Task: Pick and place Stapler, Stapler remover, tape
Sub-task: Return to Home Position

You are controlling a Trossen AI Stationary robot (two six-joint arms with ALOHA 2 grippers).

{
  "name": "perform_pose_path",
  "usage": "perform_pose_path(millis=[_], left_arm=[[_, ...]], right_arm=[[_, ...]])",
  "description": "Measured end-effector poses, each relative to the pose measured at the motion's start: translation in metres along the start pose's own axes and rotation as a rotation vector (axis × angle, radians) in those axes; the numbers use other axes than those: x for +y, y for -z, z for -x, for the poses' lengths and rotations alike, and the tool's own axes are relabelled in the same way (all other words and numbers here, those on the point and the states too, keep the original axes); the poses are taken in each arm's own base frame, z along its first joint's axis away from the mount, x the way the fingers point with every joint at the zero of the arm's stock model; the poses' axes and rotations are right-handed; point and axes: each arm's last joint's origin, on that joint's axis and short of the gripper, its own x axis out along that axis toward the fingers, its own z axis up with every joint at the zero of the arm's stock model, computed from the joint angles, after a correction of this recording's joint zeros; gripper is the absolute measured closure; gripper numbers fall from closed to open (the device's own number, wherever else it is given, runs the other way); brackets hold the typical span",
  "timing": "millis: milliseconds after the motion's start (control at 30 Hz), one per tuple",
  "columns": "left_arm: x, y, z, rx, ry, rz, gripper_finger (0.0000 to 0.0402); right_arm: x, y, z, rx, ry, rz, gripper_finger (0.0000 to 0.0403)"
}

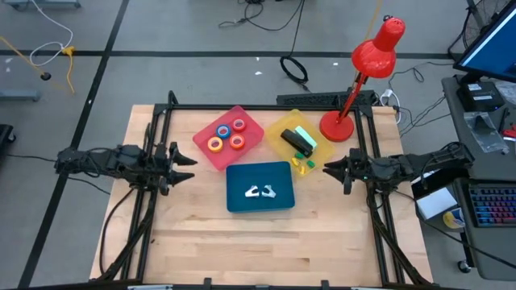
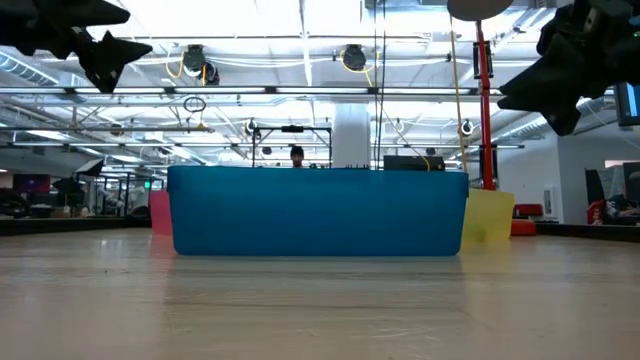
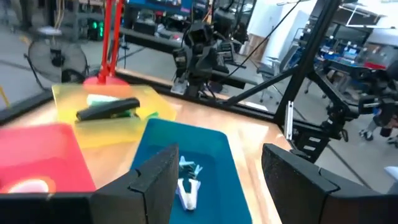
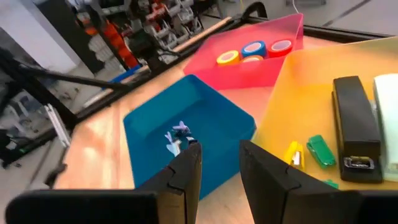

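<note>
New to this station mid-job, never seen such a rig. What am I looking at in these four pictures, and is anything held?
This is a robot with two dark arms at a wooden table. The high view looks straight down: the left hand and right hand hover at either side, both open, holding nothing. The low view looks level across the tabletop at the blue bin's wall. The other two look out from each wrist. The pink bin holds four tape rolls, the yellow bin a black stapler and a pale green item, the blue bin the stapler removers. A red desk lamp stands beside the yellow bin.
</note>
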Motion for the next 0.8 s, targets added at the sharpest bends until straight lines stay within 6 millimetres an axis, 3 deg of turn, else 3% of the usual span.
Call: perform_pose_path(millis=[100, 300, 400, 633, 800], left_arm=[[-0.002, 0.001, -0.002, 0.001, -0.008, -0.039, 0.0174], [-0.004, 0.015, -0.014, 0.036, -0.036, -0.049, 0.0174], [-0.006, 0.017, -0.018, 0.027, -0.048, -0.067, 0.0174], [-0.008, 0.017, -0.019, 0.015, -0.068, -0.097, 0.0174], [-0.008, 0.018, -0.019, 0.022, -0.081, -0.111, 0.0174]], right_arm=[[-0.001, 0.003, -0.001, -0.019, -0.046, -0.032, 0.0303], [-0.001, 0.026, -0.014, -0.045, -0.323, -0.058, 0.0303], [-0.007, 0.037, -0.018, -0.081, -0.339, -0.057, 0.0303], [-0.015, 0.035, -0.015, -0.082, -0.275, -0.024, 0.0302], [-0.013, 0.019, -0.005, -0.097, -0.265, -0.014, 0.0302]])
